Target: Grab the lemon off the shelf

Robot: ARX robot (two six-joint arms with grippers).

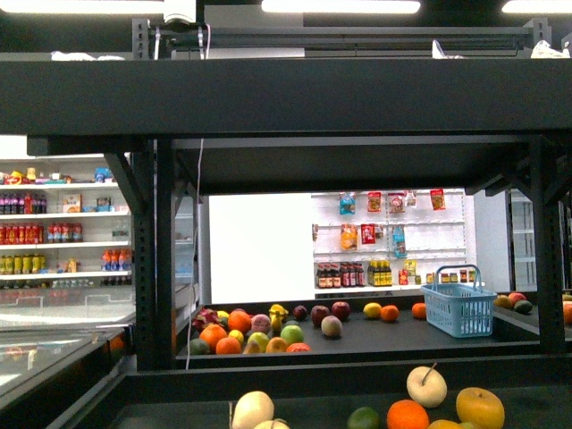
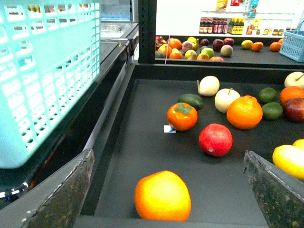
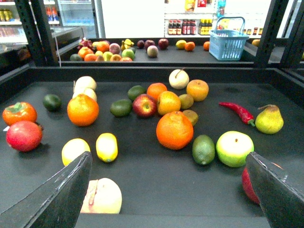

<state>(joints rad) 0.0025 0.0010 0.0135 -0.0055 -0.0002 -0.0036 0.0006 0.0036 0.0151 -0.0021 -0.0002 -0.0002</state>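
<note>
nothing picked yet: the lemon (image 3: 107, 146) lies on the shelf (image 3: 190, 190)
left gripper (image 2: 167, 156) gapes wide and empty over the matte black shelf; the smooth, oval, bright-yellow lemon sits just beside a paler round yellow fruit (image 3: 74, 151), close ahead of the right gripper (image 3: 168, 156), whose scuffed dark fingers (image 3: 61, 194) also stand wide, holding nothing. reach, grasp and lift are all left to do.
</note>
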